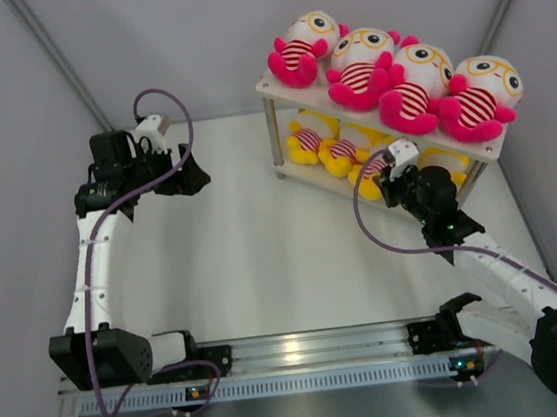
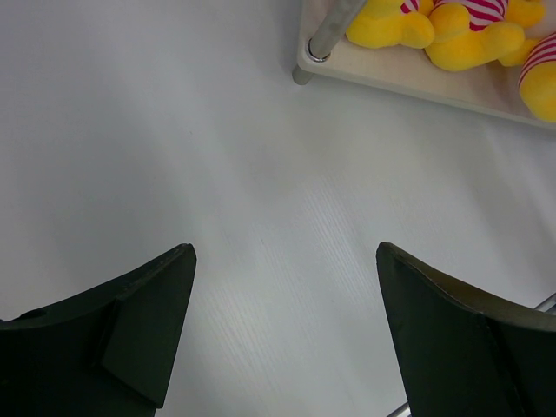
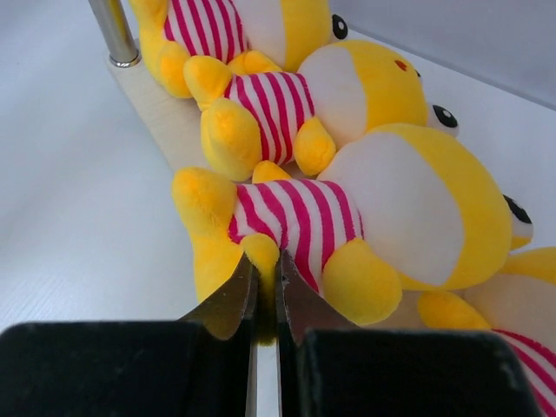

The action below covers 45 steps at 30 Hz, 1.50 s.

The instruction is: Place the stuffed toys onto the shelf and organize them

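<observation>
The white two-tier shelf (image 1: 267, 89) stands at the back right. Several pink-limbed stuffed toys (image 1: 373, 67) sit in a row on its top board. Yellow stuffed toys (image 1: 316, 142) lie on the lower board (image 3: 169, 126). My right gripper (image 1: 387, 171) is at the lower tier's front edge. In the right wrist view it (image 3: 268, 265) is shut on a yellow limb of the third yellow toy (image 3: 391, 217), which lies on the board. Another yellow toy (image 3: 512, 321) lies partly in view to its right. My left gripper (image 2: 285, 261) is open and empty over the bare table, left of the shelf.
A silver shelf leg (image 3: 113, 30) stands at the lower board's left corner, also in the left wrist view (image 2: 326, 35). White walls close in the table at the back and sides. A metal rail (image 1: 304, 346) runs along the near edge.
</observation>
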### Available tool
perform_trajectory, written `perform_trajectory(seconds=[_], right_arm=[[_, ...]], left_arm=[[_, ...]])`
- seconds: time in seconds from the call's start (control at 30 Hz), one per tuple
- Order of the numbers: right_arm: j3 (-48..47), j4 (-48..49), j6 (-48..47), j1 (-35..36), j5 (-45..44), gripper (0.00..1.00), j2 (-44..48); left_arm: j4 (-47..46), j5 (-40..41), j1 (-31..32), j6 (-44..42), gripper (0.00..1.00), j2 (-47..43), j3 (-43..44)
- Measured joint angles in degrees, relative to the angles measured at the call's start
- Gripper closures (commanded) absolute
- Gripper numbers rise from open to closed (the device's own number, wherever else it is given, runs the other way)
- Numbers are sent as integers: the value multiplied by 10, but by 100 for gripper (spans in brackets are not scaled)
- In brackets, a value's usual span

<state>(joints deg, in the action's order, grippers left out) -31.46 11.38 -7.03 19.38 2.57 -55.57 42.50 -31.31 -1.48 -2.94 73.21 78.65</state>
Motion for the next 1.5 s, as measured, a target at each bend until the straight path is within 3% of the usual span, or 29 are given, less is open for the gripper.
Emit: perform_trajectory(seconds=[0.2,0.3,0.43,0.83,1.0,1.07,1.3,1.5], right_arm=[[0,1,15,-11,19,100,-26],[0,-5,28,-21,2,94,-41],[-1,-14,37,-28,-28,76,-52],[-33,-69,46,-30,-124,39,-57],[-40,-85,36,3,-166,25,-57],[-40,-91,38,18,-180,1,-54],[-39,-111,33,46,-211,1,-13],[-39,-129,-13,105,-169,0,10]], left_arm=[[0,-2,0,0,9,0,0],[0,-4,0,0,9,0,0],[0,-5,0,0,9,0,0],[0,-9,0,1,9,0,0],[0,-10,0,0,9,0,0],[0,-10,0,0,9,0,0],[0,-4,0,-7,8,-9,-8],[2,14,0,-30,8,-40,-49]])
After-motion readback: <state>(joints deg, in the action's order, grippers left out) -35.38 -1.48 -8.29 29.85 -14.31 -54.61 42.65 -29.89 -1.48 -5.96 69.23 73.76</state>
